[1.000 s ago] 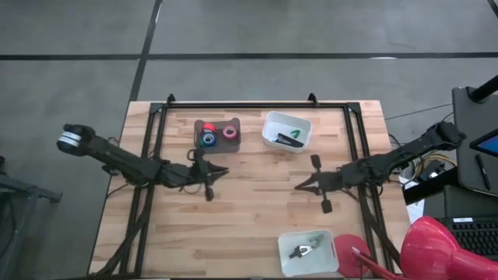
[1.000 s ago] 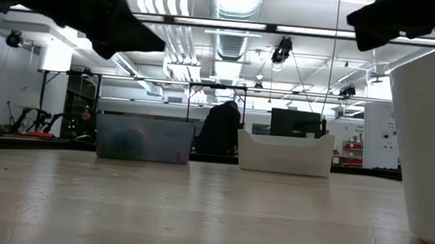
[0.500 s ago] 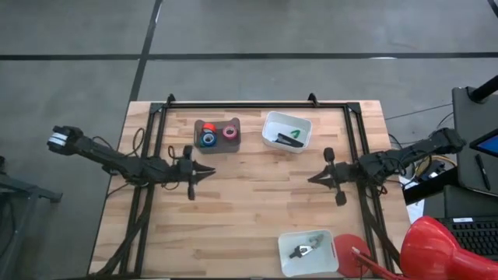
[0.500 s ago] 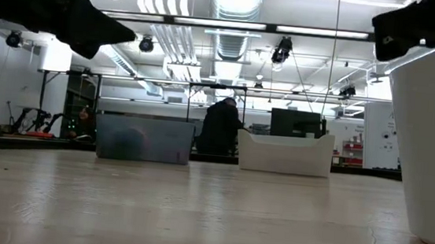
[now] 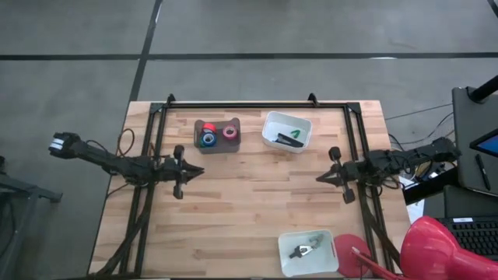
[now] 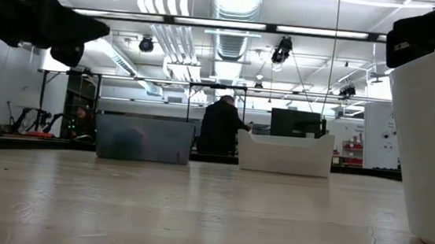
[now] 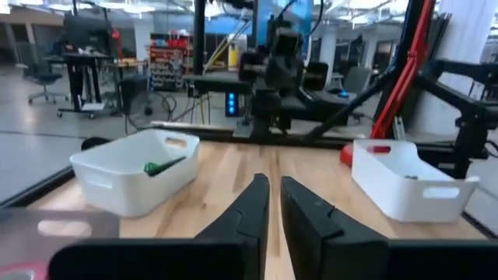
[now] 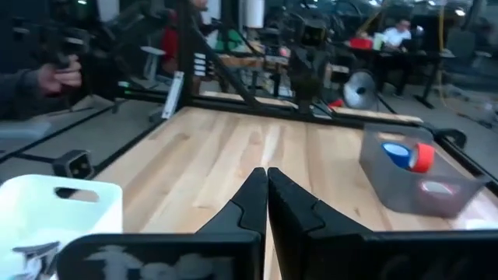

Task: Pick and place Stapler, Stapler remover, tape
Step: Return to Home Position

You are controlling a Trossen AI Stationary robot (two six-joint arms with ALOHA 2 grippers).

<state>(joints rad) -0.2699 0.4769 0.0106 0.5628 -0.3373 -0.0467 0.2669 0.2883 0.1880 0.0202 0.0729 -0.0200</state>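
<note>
The tape rolls, red [image 5: 208,127], blue [image 5: 208,140] and pink [image 5: 229,132], lie in a grey tray [image 5: 217,144] at the table's far side. In the right wrist view the blue roll [image 8: 397,153] and the red roll [image 8: 422,155] show in it. The black-and-green stapler [image 5: 289,138] lies in a white bin [image 5: 269,124] beside the tray. The stapler remover [image 5: 305,249] lies in a white bin [image 5: 285,263] at the near edge. My left gripper [image 5: 201,169] hovers level at mid-left, a narrow gap [image 7: 275,190] between its fingers. My right gripper [image 5: 319,179] hovers level at mid-right, shut [image 8: 267,180], holding nothing.
A black metal frame [image 5: 257,103] runs along the far edge and down both sides. A red object [image 5: 346,253] lies by the near bin. Bare wood [image 5: 257,194] spans the middle between the grippers. A person's hand [image 8: 47,78] shows beyond the table.
Both arms have drawn back from the middle. My left gripper has gone toward the table's left edge. My right gripper has gone toward the right edge. Neither has taken hold of anything, and the bins and their contents have stayed put.
</note>
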